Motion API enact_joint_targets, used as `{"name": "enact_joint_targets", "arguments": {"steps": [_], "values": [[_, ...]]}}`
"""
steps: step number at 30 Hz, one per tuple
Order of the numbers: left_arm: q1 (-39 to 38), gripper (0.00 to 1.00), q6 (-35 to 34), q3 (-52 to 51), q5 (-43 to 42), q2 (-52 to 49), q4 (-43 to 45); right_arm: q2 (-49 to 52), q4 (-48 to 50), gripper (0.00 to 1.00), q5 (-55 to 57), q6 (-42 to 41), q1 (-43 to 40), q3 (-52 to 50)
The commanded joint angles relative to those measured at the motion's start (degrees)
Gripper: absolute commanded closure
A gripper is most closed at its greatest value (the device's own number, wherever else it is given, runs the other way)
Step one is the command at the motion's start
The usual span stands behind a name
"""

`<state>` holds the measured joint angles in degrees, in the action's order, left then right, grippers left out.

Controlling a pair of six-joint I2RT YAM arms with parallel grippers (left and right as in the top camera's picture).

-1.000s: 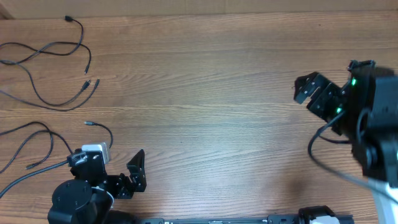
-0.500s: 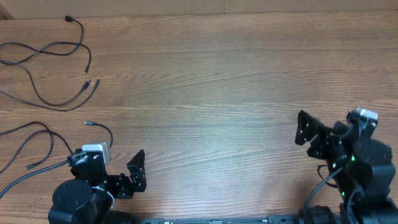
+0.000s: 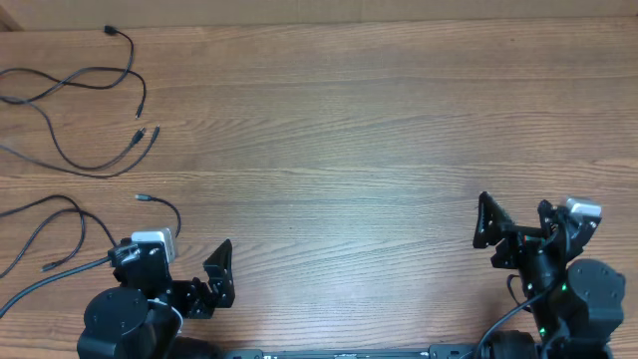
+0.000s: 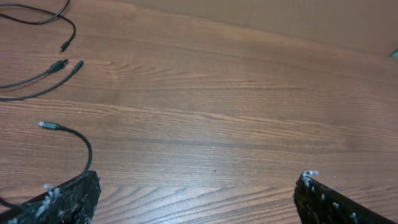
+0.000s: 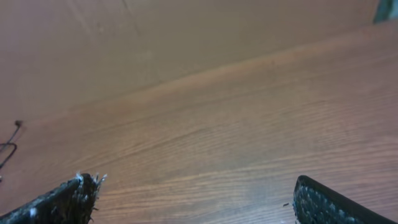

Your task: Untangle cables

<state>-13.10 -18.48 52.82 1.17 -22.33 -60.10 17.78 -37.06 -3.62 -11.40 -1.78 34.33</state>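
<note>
Overhead check: I see the cables (image 3: 138, 134) lying as loose strands at 9 to 10 o'clock on the table (image 3: 339, 130). The left gripper (image 3: 185, 265) sits at 7 o'clock, jaws spread wide with nothing between them (its wrist view agrees), and the lowest strand lies near it. The right gripper (image 3: 520, 227) at 4 o'clock is likewise wide and empty.

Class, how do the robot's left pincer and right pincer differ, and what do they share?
The left pincer sits beside the thin black cables; the right pincer is far from them, over the wooden table. Left's camera shows plug ends nearby; right's shows mostly wood. Both are open, empty.
</note>
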Motion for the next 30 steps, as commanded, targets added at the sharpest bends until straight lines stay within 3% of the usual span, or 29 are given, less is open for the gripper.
{"name": "enact_joint_targets", "arguments": {"steps": [1,22,30], "values": [[0.3,0.0,-0.8,-0.2,0.8,0.3,0.0,-3.3,2.9,0.0,-0.8,1.1,-0.1,-3.8],[0.3,0.0,-0.8,-0.2,0.8,0.3,0.0,-17.7,30.4,0.0,-0.6,1.0,-0.2,-28.9],[0.3,0.01,-0.8,-0.2,0.8,0.3,0.0,-17.7,40.6,0.0,0.1,1.0,-0.3,-34.0]]}}
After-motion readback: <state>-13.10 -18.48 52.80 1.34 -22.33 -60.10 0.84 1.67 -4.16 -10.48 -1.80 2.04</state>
